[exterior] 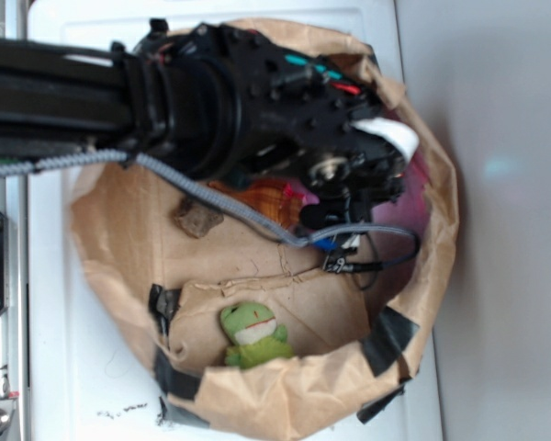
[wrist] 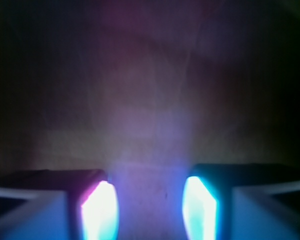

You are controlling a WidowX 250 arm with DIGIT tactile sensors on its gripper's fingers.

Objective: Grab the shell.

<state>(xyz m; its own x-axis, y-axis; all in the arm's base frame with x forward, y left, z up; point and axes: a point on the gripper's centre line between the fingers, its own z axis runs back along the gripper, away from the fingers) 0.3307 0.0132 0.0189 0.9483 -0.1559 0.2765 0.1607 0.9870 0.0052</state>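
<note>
The shell (exterior: 268,198) shows as an orange-brown ribbed patch on the brown paper, mostly hidden under my arm. My gripper (exterior: 336,231) hangs low inside the paper-lined basin (exterior: 119,239), just right of the shell. In the wrist view the gripper (wrist: 150,210) is open. Its two glowing pads (wrist: 100,212) stand well apart, with only bare, dim paper between them. The shell does not show in the wrist view.
A small rough brown rock (exterior: 197,219) lies left of the shell. A green frog plush (exterior: 253,333) sits at the basin's near side. The crumpled paper wall (exterior: 436,239), held with black tape (exterior: 390,338), rises all round. A grey cable (exterior: 220,197) crosses above the rock.
</note>
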